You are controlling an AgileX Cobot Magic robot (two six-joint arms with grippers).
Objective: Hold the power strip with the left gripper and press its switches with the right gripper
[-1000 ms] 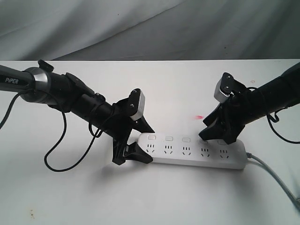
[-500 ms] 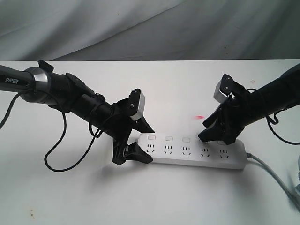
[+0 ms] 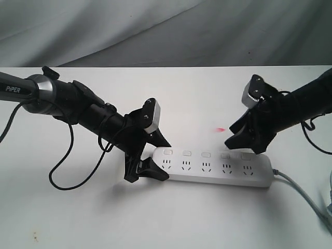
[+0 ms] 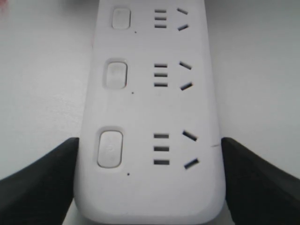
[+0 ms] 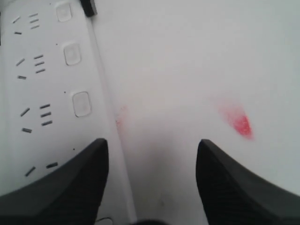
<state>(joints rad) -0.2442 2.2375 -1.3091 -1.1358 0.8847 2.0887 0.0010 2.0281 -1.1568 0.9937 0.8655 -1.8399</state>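
The white power strip (image 3: 218,169) lies flat on the white table, its grey cord (image 3: 303,194) leaving at the right end. My left gripper (image 3: 163,161) is shut on the strip's left end, one black jaw against each long side, as the left wrist view (image 4: 150,178) shows. The switches (image 3: 206,154) run in a row along the far edge; three appear in the left wrist view (image 4: 110,148) and three in the right wrist view (image 5: 81,103). My right gripper (image 3: 241,147) hovers open just above the strip's right part, over its far edge (image 5: 152,150), nothing between its jaws.
A small red mark (image 3: 220,129) sits on the table behind the strip, also seen in the right wrist view as a red mark (image 5: 241,123). A black cable (image 3: 62,171) loops under the left arm. Grey cloth (image 3: 166,31) hangs behind the table.
My right gripper has lifted off the fourth switch and moved slightly up and to the right. The left gripper and the strip have not moved.
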